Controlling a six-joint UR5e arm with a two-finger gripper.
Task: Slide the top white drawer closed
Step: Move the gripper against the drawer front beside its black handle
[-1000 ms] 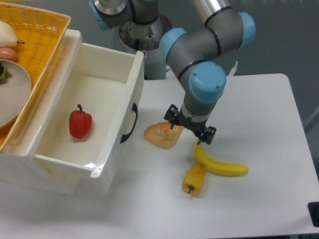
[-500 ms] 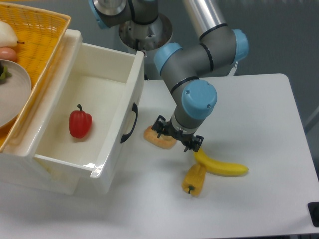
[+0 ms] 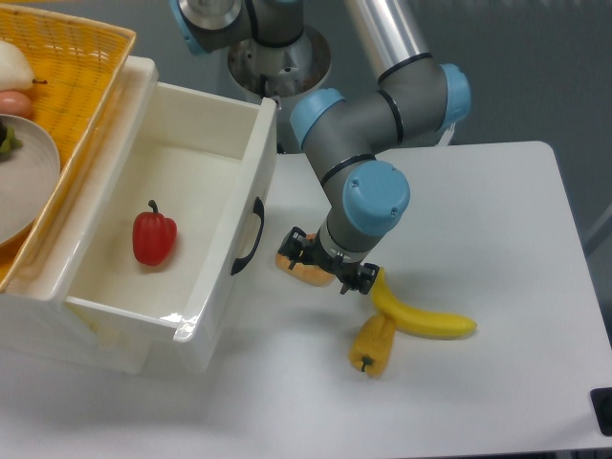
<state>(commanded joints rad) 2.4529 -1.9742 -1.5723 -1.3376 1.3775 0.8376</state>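
White table (image 3: 497,220) w/ rounded corners, matte, takes up most of the view; grey wall behind, dark floor at right edge. Robot base (image 3: 277,57) bolted at the table's back edge.

On the table, right of drawer: a pastry/bread piece (image 3: 304,270), partly hidden under the wrist; a banana (image 3: 421,317) just right of it; a yellow pepper (image 3: 373,344) touching the banana's underside, stem toward the camera. Pastry lies between the drawer front and the banana.

Top white drawer (image 3: 215,206) at left, pulled well out, open. Black curved handle (image 3: 249,237) on front panel faces the arm. Red bell pepper (image 3: 153,237) inside on the drawer floor, upright-ish, stem up. Yellow wicker basket (image 3: 81,86) sits atop the cabinet behind/left, holding a plate (image 3: 24,177) and some produce, cut off by frame edge.

Gripper (image 3: 322,270) over the pastry, near the handle but apart from it. Fingers pointing down, seen from above; spread open; can't tell if touching the pastry.
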